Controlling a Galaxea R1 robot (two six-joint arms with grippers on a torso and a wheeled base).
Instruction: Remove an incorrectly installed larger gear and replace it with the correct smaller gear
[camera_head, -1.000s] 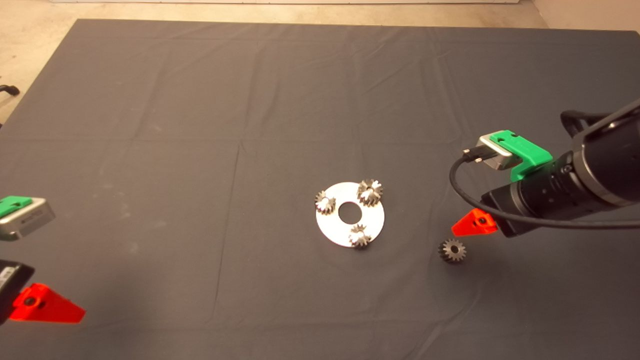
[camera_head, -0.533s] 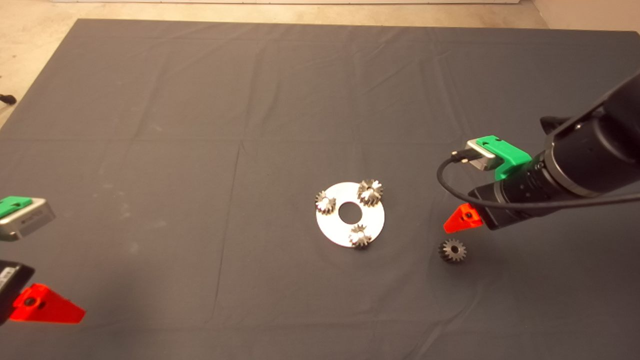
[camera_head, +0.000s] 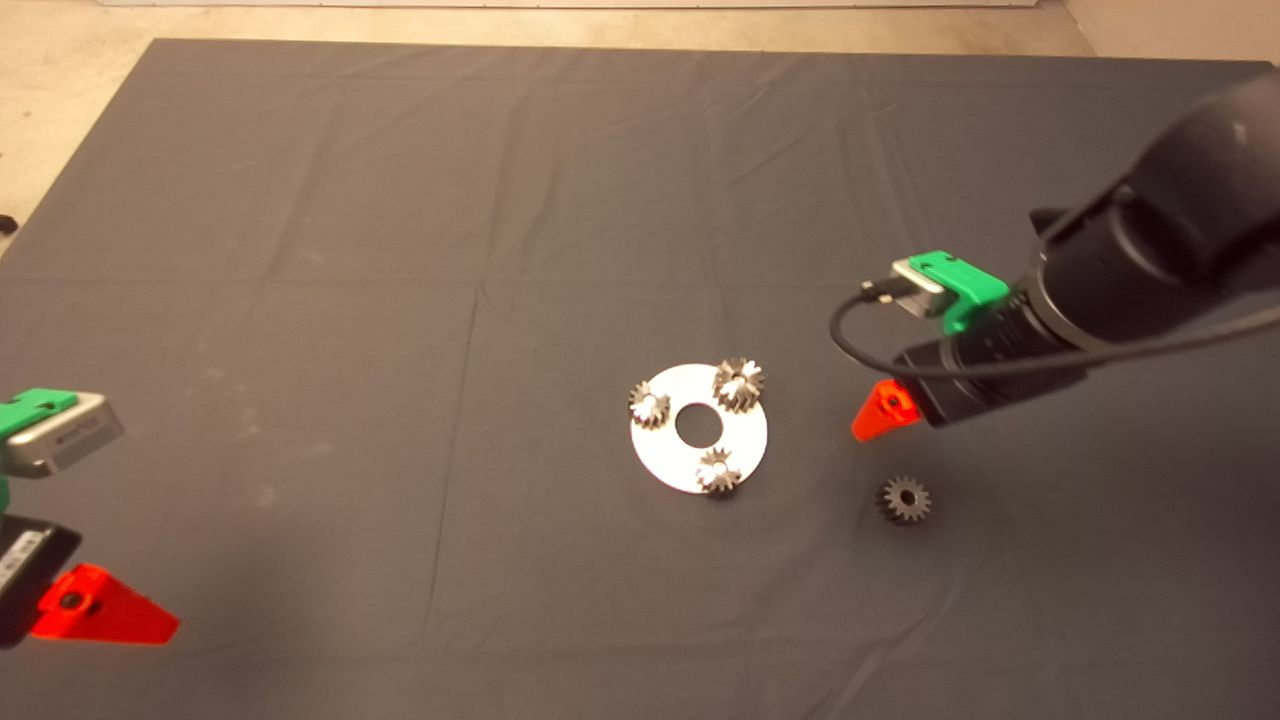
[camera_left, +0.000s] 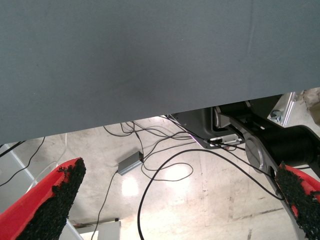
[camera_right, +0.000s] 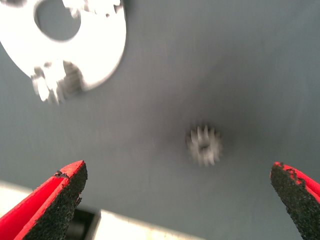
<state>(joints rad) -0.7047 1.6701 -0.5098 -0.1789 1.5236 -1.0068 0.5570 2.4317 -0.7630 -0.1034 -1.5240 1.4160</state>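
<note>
My right arm (camera_head: 1150, 270) reaches in from the right side and tips down toward the mat. My right gripper (camera_right: 175, 200) hangs in the air at its end with its two red fingers (camera_right: 50, 200) spread wide apart. My left gripper (camera_left: 170, 200) waits low at the left edge, and its fingers (camera_left: 52, 200) are spread wide too.

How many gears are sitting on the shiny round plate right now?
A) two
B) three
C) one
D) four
B: in the head view three gears stand on the silver plate, the larger gear and two shinier gears, while the smaller gear lies alone on the mat off to the side.
</note>
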